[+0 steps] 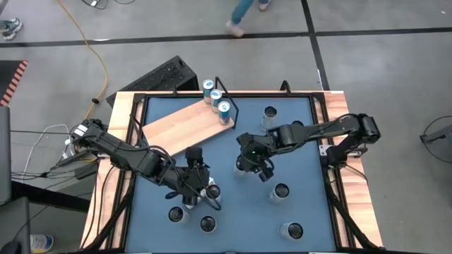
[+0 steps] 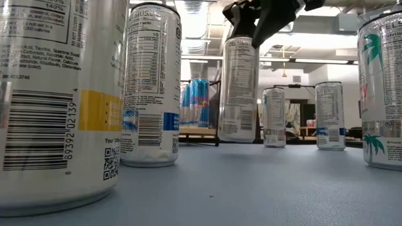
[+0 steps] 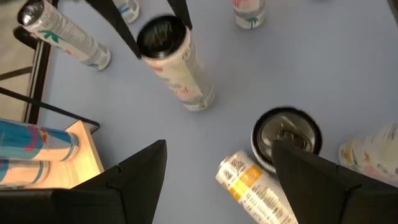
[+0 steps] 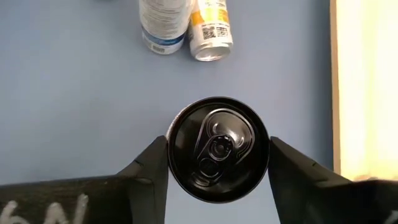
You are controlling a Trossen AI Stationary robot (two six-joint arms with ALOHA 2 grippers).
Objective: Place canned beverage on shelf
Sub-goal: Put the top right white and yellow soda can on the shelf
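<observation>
- We see the right gripper near the middle of the table, straight above an upright black-topped can that hangs just above the blue top.
- In the right wrist view its two fingers sit on either side of the can's rim, right at its edge, and pinch the can.
- In the low view that can hangs just above the table with the gripper over its top.
- We see the left gripper near the front edge, left of centre, hanging over an upright can and one lying on its side.
- Its fingers are spread, holding nothing; a silver can top and a yellow-labelled can show between them.
- The shelf lies flat near the back-left corner, angled to the table's edges, its black wire frame at the end nearer the middle.
- Three blue cans stand in a row on that framed end, close against the wire.
- The rest of the board is bare wood.
- More cans stand on the blue top: one near the back edge right of the shelf, one right of centre, one near the front-right corner, and two at the front edge under the left arm.
</observation>
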